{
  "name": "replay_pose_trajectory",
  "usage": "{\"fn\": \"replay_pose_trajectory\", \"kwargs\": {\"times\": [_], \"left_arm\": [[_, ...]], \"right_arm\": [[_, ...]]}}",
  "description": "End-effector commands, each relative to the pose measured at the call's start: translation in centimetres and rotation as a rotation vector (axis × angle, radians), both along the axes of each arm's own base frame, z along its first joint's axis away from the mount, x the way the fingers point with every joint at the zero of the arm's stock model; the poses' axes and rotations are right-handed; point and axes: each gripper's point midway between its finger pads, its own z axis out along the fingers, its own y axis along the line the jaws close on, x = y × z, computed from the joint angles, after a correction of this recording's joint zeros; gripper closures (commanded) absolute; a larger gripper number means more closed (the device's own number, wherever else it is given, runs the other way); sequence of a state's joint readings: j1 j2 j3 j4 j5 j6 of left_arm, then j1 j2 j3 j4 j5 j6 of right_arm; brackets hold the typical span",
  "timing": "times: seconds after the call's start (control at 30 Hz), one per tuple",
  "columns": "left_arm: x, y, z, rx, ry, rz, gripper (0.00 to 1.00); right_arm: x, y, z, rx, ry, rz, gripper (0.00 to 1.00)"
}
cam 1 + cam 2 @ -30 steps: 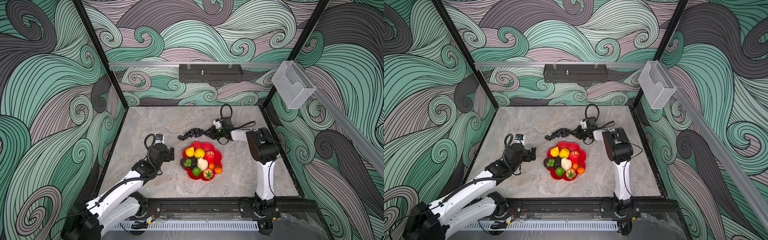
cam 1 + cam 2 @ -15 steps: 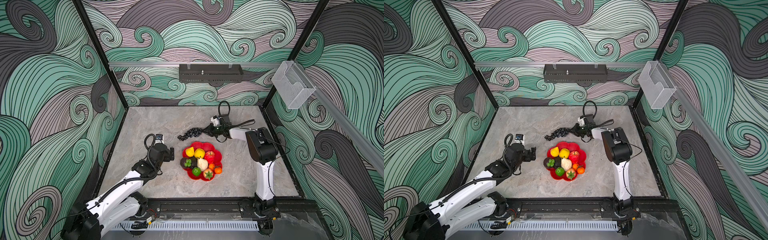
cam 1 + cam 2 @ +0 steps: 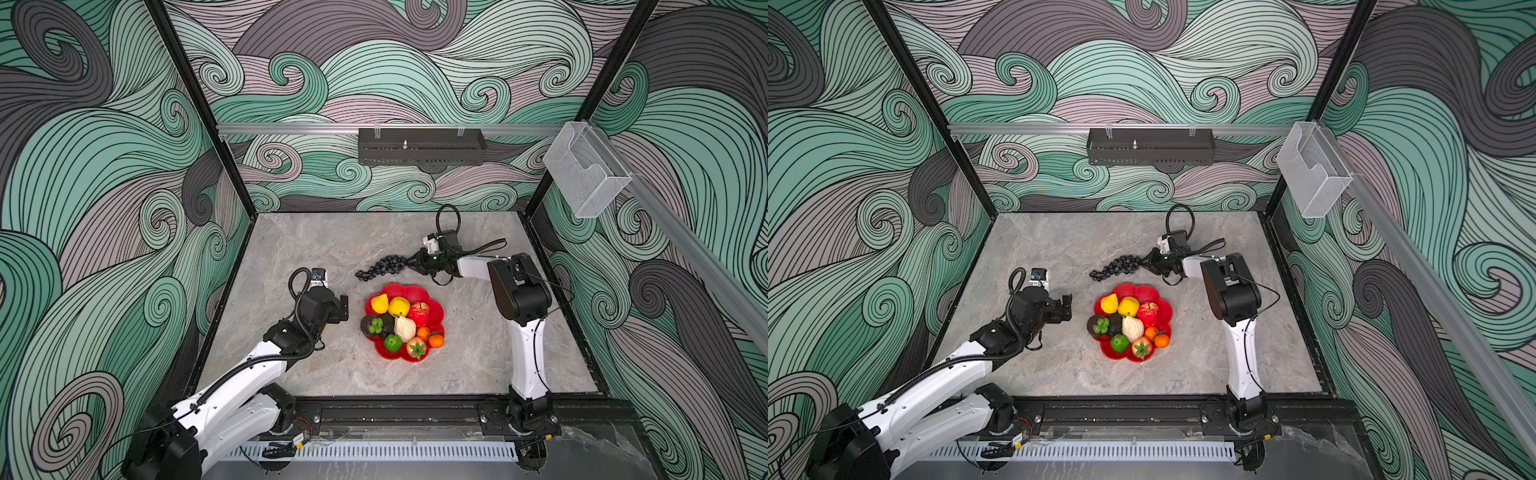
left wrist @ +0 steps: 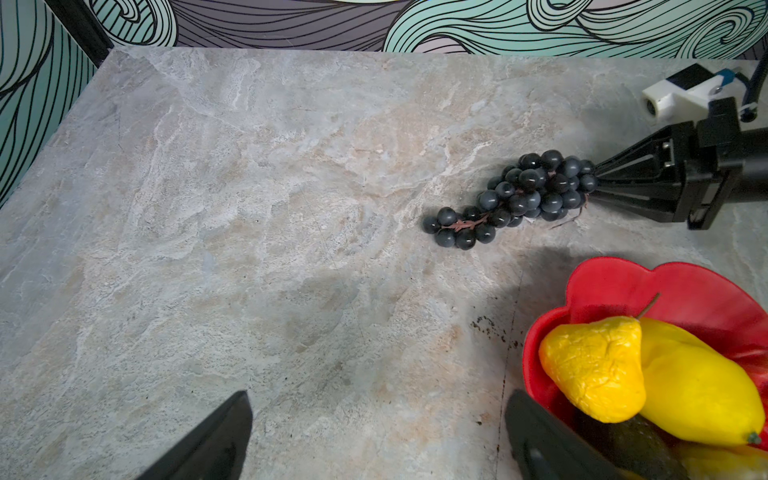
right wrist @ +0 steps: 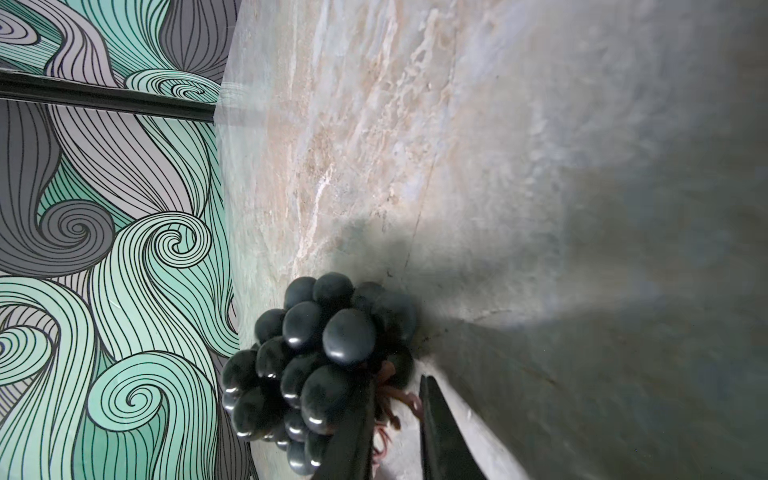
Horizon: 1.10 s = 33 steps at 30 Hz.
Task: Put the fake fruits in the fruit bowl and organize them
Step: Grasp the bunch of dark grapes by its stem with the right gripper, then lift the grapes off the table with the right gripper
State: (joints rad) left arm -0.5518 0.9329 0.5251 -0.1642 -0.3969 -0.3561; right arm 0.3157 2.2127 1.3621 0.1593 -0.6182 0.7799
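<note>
The red flower-shaped fruit bowl (image 3: 415, 291) (image 3: 1144, 291) (image 4: 665, 291) holds several fake fruits: a yellow pear (image 3: 379, 303), lemon (image 3: 399, 306), red apple (image 3: 419, 312), cream pear (image 3: 404, 328), a green fruit (image 3: 392, 343) and tangerines (image 3: 435, 340). A black grape bunch (image 3: 382, 268) (image 3: 1117, 266) (image 4: 528, 195) (image 5: 316, 353) lies on the table behind the bowl. My right gripper (image 3: 411, 262) (image 3: 1144, 262) (image 4: 593, 181) (image 5: 397, 380) is at its stem end, jaws a narrow gap apart around the brown stem. My left gripper (image 3: 344, 307) (image 3: 1067, 309) (image 4: 378, 395) hangs open and empty left of the bowl.
The grey marbled table (image 3: 332, 249) is walled by patterned panels and black frame posts. A black rack (image 3: 422, 145) hangs on the back wall, and a clear plastic holder (image 3: 582, 174) on the right rail.
My right wrist has shifted slightly at the grape bunch's stem end. The bunch lies where it was. The left arm has not moved.
</note>
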Motion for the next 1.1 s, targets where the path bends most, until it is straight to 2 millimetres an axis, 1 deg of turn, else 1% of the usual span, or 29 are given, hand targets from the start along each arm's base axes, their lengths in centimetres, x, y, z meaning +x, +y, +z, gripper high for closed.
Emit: {"fn": "replay_pose_trajectory", "kwargs": {"times": [0.0, 0.17, 0.27, 0.4, 0.57, 0.67, 0.77, 0.9, 1.07], "left_arm": [[0.3, 0.3, 0.9, 0.0, -0.017, 0.02, 0.03], [0.4, 0.0, 0.8, -0.002, -0.009, 0.01, 0.03], [0.4, 0.0, 0.7, -0.001, -0.007, 0.01, 0.03], [0.4, 0.0, 0.7, 0.0, -0.007, 0.009, 0.03], [0.5, 0.0, 0.7, 0.0, -0.006, 0.01, 0.03], [0.5, 0.0, 0.6, 0.0, -0.003, 0.009, 0.03], [0.5, 0.0, 0.6, 0.0, -0.004, 0.008, 0.03], [0.5, 0.0, 0.5, 0.005, 0.001, 0.007, 0.03], [0.5, 0.0, 0.7, 0.004, -0.001, 0.011, 0.03]], "right_arm": [[0.5, -0.3, 0.1, 0.0, -0.022, -0.022, 0.78], [0.7, -0.4, 0.0, -0.019, -0.035, -0.023, 0.79], [0.9, -0.5, -0.4, -0.03, -0.033, -0.028, 0.77], [1.2, -0.4, -0.7, -0.027, -0.037, -0.03, 0.77], [1.4, -0.2, -0.5, -0.018, -0.045, -0.023, 0.82], [1.4, -0.2, -0.4, -0.02, -0.047, -0.023, 0.87], [1.3, -0.1, 0.2, -0.021, -0.062, -0.02, 0.93], [1.1, -0.3, 1.6, -0.041, -0.093, -0.016, 1.0], [0.4, 0.0, 4.4, -0.083, -0.149, 0.006, 1.0]]}}
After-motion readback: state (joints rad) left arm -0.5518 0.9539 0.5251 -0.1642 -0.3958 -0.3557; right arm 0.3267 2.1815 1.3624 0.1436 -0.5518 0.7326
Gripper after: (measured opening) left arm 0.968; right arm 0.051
